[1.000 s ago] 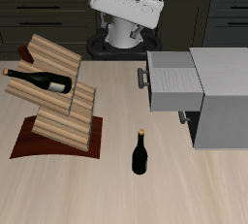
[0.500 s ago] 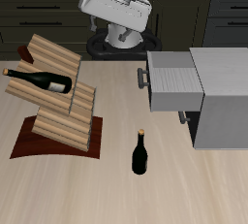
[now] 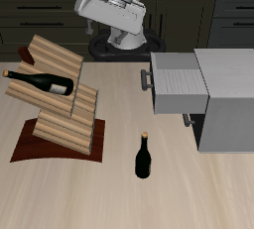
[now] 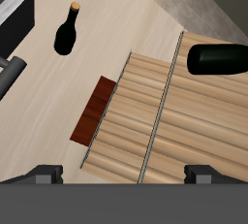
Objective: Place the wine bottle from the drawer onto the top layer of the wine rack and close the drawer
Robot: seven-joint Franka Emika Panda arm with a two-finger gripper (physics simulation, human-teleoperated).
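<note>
- The bottle [image 3: 40, 80] lies on its side on the top tier of the rack [image 3: 62, 109], neck pointing away from the cabinet [image 3: 233, 99], body resting in the wooden slats.
- In the wrist view the bottle's [image 4: 221, 59] dark body shows across the rack's [image 4: 145, 121] upper slats, cut off at the frame edge.
- The gripper [image 4: 124, 175] hangs above the rack, apart from the bottle; only its two dark fingertips [image 4: 46, 175] show at the frame edge, spread wide with nothing between them.
- In the exterior view the arm [image 3: 114, 5] rises at the table's back, above and behind the rack (the fingers themselves cannot be made out there).
- The drawer [image 3: 177, 82] stands pulled out from the cabinet, its bar handle [image 3: 145, 79] facing the rack; its inside is visible.
- The twin bottle [image 3: 143, 157] stands upright on the table [image 3: 119, 198] nearer the front edge, between rack and cabinet, well apart from the gripper; the wrist view shows it [image 4: 67, 32] too, beside the rack's reddish base board [image 4: 95, 109].
</note>
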